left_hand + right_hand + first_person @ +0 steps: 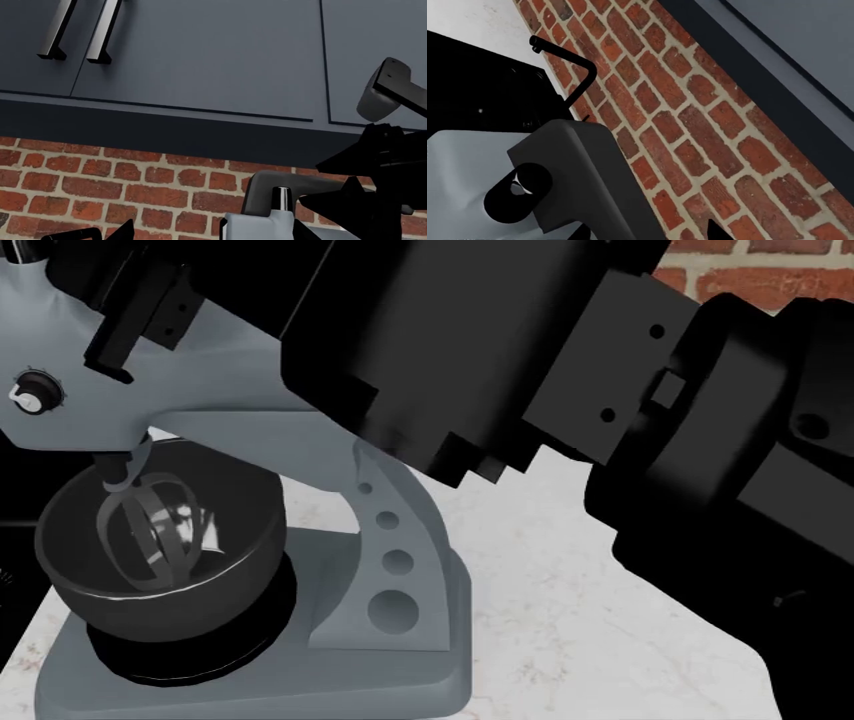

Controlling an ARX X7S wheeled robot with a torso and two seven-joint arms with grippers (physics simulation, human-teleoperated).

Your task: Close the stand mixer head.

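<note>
The stand mixer head is light grey and slopes down toward its front. Its white knob is at the far left, and its metal loop beater hangs inside the dark bowl. My left gripper sits over the head's top front. In its wrist view it is open, with the head's light-grey top between the fingertips. My right gripper is open, straddling the edge of the dark rear cap, beside the round badge. My right arm hides the head's rear.
The grey base and holed neck stand on a white speckled counter. A red brick wall is close behind, with dark cabinets and bar handles above. A black stove area with a thin bar lies beside the mixer.
</note>
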